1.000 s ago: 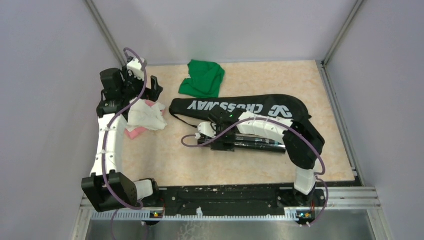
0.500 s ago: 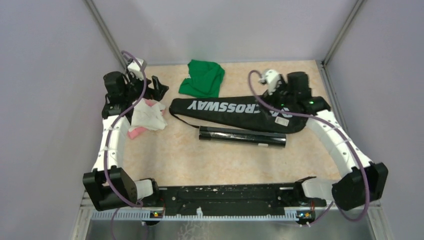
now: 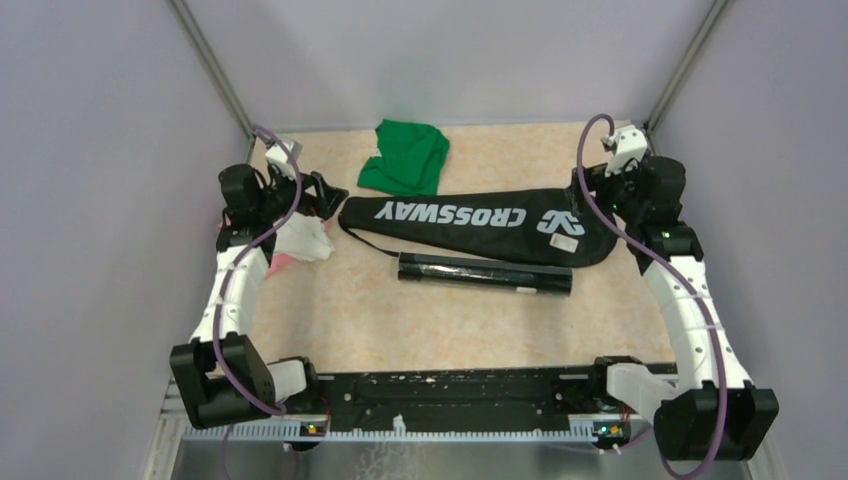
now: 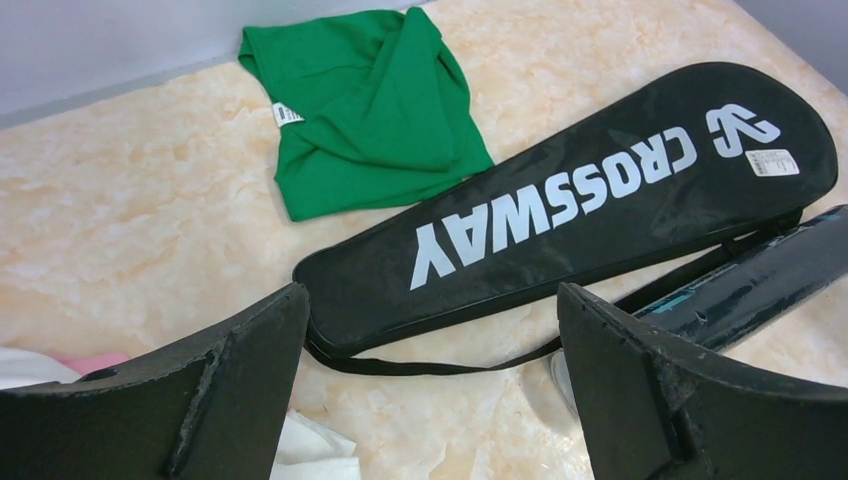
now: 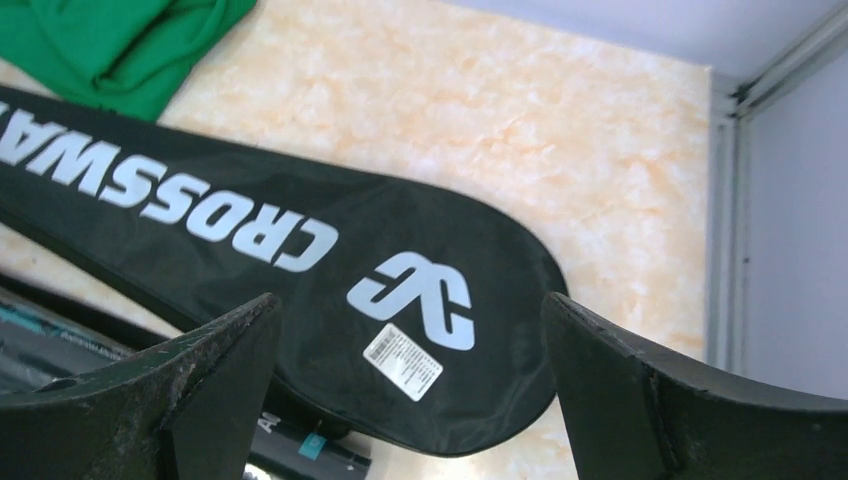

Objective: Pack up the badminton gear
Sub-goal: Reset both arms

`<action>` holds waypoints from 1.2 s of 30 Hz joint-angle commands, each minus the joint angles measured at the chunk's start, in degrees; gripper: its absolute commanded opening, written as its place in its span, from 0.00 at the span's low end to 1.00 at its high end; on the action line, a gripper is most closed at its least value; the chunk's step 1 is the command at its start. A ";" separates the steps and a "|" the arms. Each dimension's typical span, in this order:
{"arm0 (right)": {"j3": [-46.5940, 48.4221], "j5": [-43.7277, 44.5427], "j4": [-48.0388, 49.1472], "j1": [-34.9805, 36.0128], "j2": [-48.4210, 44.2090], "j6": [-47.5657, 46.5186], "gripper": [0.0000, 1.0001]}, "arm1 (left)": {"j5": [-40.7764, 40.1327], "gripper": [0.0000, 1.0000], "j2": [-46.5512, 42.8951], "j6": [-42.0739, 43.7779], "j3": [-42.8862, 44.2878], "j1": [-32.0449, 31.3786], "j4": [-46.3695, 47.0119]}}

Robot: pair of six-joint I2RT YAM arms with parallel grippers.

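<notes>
The black "CROSSWAY" racket bag (image 3: 480, 222) lies flat across the middle of the table, wide end to the right; it also shows in the left wrist view (image 4: 560, 200) and the right wrist view (image 5: 330, 270). The long black tube with teal lettering (image 3: 485, 273) lies just in front of it, seen too in the left wrist view (image 4: 760, 280). My left gripper (image 3: 322, 190) is open and empty by the bag's narrow left end. My right gripper (image 3: 592, 190) is open and empty above the bag's wide end. Rackets and shuttlecocks are out of view.
A green cloth (image 3: 406, 157) lies at the back, behind the bag. White and pink cloths (image 3: 300, 240) lie at the left under my left arm. Grey walls close the table on three sides, with a metal rail (image 3: 680, 215) along the right edge.
My right arm has swung from over the tube to the far right, behind the bag's wide end. My left gripper has shifted slightly right and nearer. The tube now lies uncovered.
</notes>
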 commanded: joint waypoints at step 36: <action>0.54 3.04 2.09 0.01 -9.03 -0.11 0.98 | -6.75 0.99 -9.51 9.23 2.13 -0.06 -2.23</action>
